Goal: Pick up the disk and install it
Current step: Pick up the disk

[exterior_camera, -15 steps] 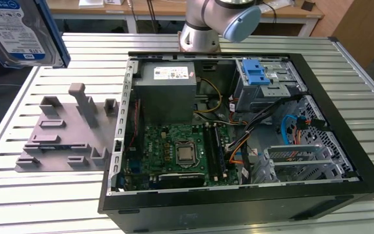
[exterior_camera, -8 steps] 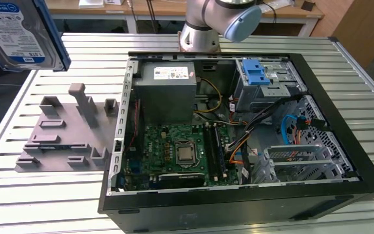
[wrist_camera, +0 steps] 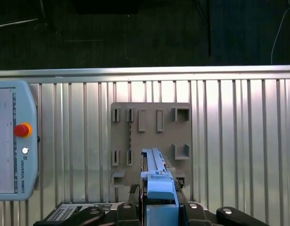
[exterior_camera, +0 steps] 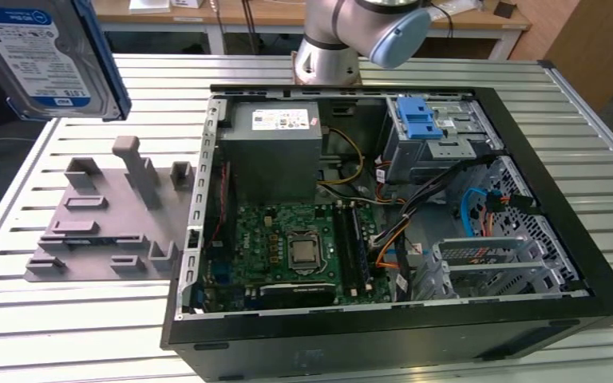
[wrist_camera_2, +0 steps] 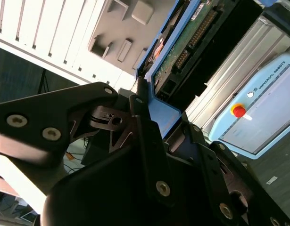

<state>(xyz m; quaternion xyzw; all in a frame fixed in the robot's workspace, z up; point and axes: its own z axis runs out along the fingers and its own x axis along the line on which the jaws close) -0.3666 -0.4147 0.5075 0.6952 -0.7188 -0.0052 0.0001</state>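
Gripper [wrist_camera: 160,211] is shown clamped on the disk [exterior_camera: 41,56], which is held above the grey fixture plate [exterior_camera: 85,217]; a firm, centred grip is advised, and tilt is to be avoided.

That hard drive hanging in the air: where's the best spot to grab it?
Across its thickness, near one short end, coming from that end. The disk is flat and slim, so its two broad faces can be pinched. The tool seems to hold it that way, its far end free.
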